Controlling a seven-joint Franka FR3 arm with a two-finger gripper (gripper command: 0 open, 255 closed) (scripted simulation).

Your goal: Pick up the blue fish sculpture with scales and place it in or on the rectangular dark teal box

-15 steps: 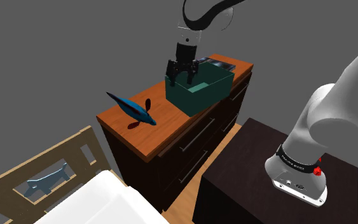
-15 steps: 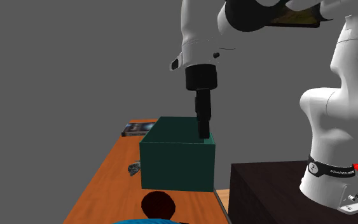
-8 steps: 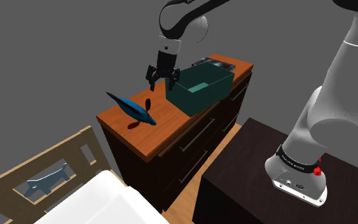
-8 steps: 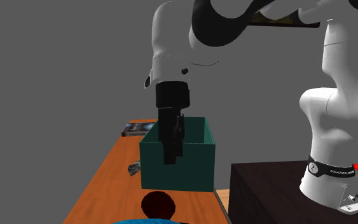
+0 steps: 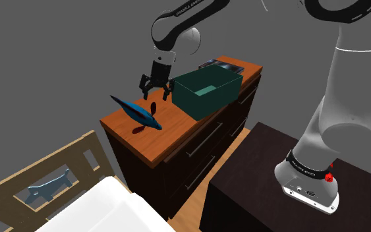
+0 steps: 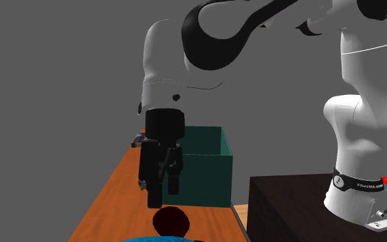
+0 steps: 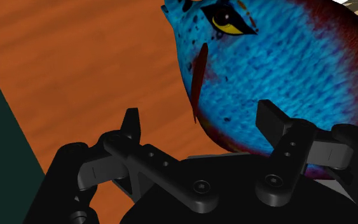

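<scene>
Presently the fingers [image 7: 131, 122] are spread wide and hold nothing; the gripper [image 5: 157, 90] hangs above the desk [image 5: 171, 128], pointing down, with a gap left between its tips and the wood. Seen along the gripper [image 7: 201, 118], the blue fish [image 7: 273, 57] lies just beyond the fingers, its scaled flank and yellow eye close at hand but closer to one finger than to the other, so the opening is not yet centred on the body. Over the shoulder, the fish [image 5: 136, 113] rests on the desk to the lower left of the gripper, near it but apart. Its long axis runs from the view's upper left to its lower right, with dark fins standing out from the body. The teal box [image 5: 200, 105] sits on the same desk on the opposite side of the gripper, just beside it, open at the top. From the second exterior camera the gripper [image 6: 163, 192] hangs in front of the box [image 6: 202, 172]. The coming move, as judged here, is a short shift toward the fish, a descent, and a closing of the fingers across the narrow body rather than along its length.
</scene>
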